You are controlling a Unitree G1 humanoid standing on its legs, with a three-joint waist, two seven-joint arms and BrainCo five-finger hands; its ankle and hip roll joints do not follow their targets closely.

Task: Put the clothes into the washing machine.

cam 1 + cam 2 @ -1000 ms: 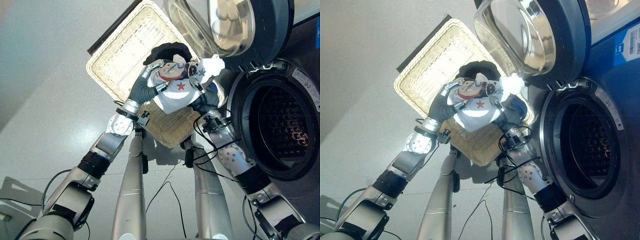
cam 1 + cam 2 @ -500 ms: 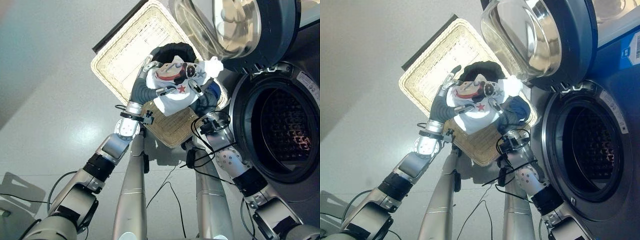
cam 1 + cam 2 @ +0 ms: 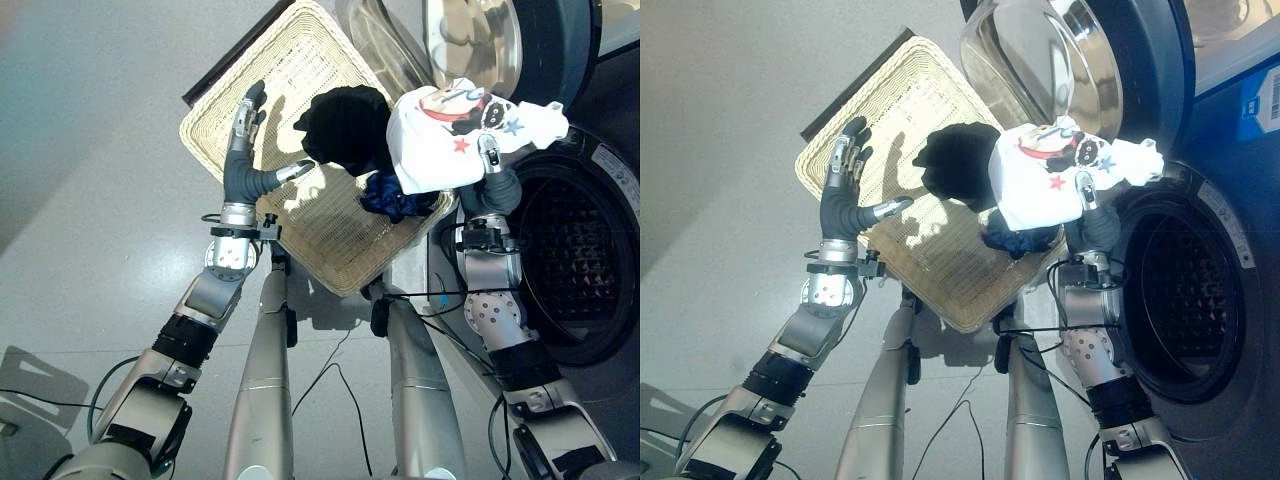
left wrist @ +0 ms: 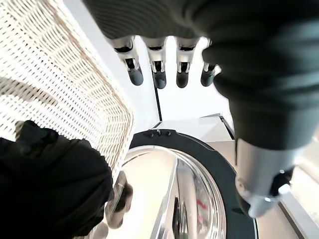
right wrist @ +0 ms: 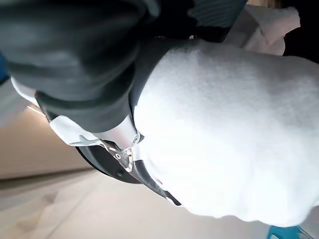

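Note:
A white shirt (image 3: 440,135) with a red star and a cartoon print hangs above the basket's right corner, next to the washing machine's round opening (image 3: 580,260). My right hand (image 3: 490,180) is under it, shut on the cloth; the shirt (image 5: 224,139) drapes over that hand. My left hand (image 3: 245,150) is open over the wicker basket (image 3: 300,55), fingers (image 4: 157,74) straight, holding nothing. A black garment (image 3: 345,125) and a blue garment (image 3: 395,195) lie in the basket.
The washer's glass door (image 3: 470,50) stands swung open above the basket's far right corner. The dark drum (image 3: 1180,300) is at the right. The basket sits on a grey floor (image 3: 90,200), with a dark strip along its far left edge.
My right hand has carried the white shirt right, out of the basket toward the washer opening. My left hand let go of it, moved left and spread open.

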